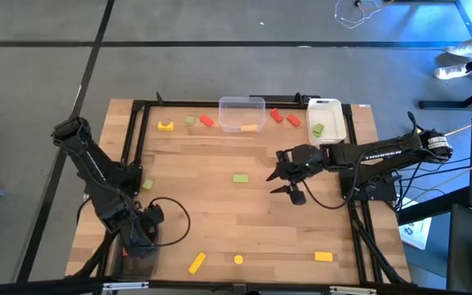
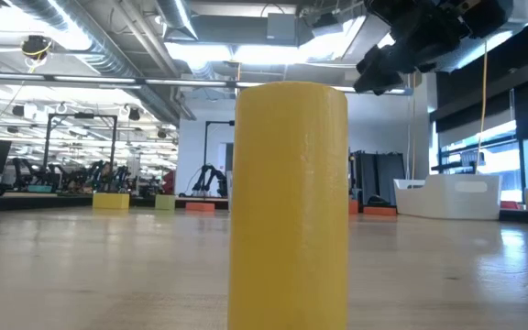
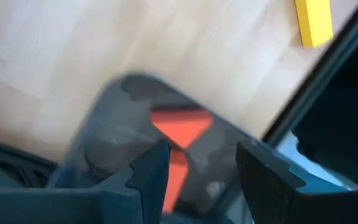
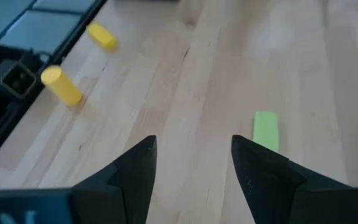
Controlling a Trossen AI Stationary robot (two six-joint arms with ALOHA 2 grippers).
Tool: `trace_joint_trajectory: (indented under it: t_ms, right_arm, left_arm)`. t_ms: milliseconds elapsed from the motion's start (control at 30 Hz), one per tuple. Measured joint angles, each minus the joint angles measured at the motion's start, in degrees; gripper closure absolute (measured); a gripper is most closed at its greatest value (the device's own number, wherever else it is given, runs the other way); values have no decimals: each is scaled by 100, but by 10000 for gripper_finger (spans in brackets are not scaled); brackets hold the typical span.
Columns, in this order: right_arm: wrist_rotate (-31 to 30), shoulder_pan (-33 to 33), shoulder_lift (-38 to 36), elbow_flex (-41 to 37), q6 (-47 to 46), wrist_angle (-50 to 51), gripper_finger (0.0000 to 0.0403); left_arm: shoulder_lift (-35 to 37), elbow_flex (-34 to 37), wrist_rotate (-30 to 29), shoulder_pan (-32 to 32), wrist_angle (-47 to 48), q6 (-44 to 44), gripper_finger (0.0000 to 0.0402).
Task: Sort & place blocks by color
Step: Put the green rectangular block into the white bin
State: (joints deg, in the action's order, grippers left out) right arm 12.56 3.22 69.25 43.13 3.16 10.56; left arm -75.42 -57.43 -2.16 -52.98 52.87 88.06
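Note:
Red, yellow and light green blocks lie scattered on the wooden table (image 1: pixel 220 221). My left gripper (image 3: pixel 201 155) hangs open at the near left corner (image 1: pixel 142 236), pointing down over a dark grey container (image 3: pixel 104 124). Inside it lie a red wedge (image 3: pixel 182 124) and another red block (image 3: pixel 176 177). My right gripper (image 1: pixel 285 184) stands open above the middle right of the table, with nothing between its fingers (image 4: pixel 191 149). A green block (image 4: pixel 266 130) lies flat on the wood just ahead of it (image 1: pixel 240 178). A yellow cylinder (image 2: pixel 287 202) stands upright near the front edge (image 1: pixel 238 260).
At the far edge stand a clear container (image 1: pixel 242 113) with a yellow block (image 1: pixel 249 127) and a white container (image 1: pixel 324 119) with a green block (image 1: pixel 319 129). Red blocks (image 1: pixel 276 115), a yellow arch (image 1: pixel 165 125) and a green block (image 1: pixel 190 120) lie nearby. Yellow blocks (image 1: pixel 197 262) (image 1: pixel 324 256) lie near the front.

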Motion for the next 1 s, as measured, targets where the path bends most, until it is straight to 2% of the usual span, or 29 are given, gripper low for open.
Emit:
trace_joint_trajectory:
  t_ms: [67, 267, 400, 533, 700, 1000]
  right_arm:
    - [-104, 1, 0, 0, -163, -186, 194]
    - [-1266, 0, 0, 2, -575, -779, 194]
    - [-1290, 5, 59, 3, -436, -832, 194]
    - [-1295, 0, 335, 44, -437, -822, 194]
    - [-1298, 0, 1052, 399, -347, -812, 194]
    - [-1294, -105, 2378, 1183, -142, -668, 194]
  left_arm:
    - [0, 0, -326, 15, 90, -13, 227]
    - [0, 0, -782, 372, 386, -483, 227]
    - [0, 0, -870, 787, 505, -1128, 226]
    - [0, 0, -1260, 1215, 517, -1769, 226]
    - [2, 0, -1755, 1709, 511, -2489, 226]
    - [2, 0, -1839, 2153, 492, -3018, 226]
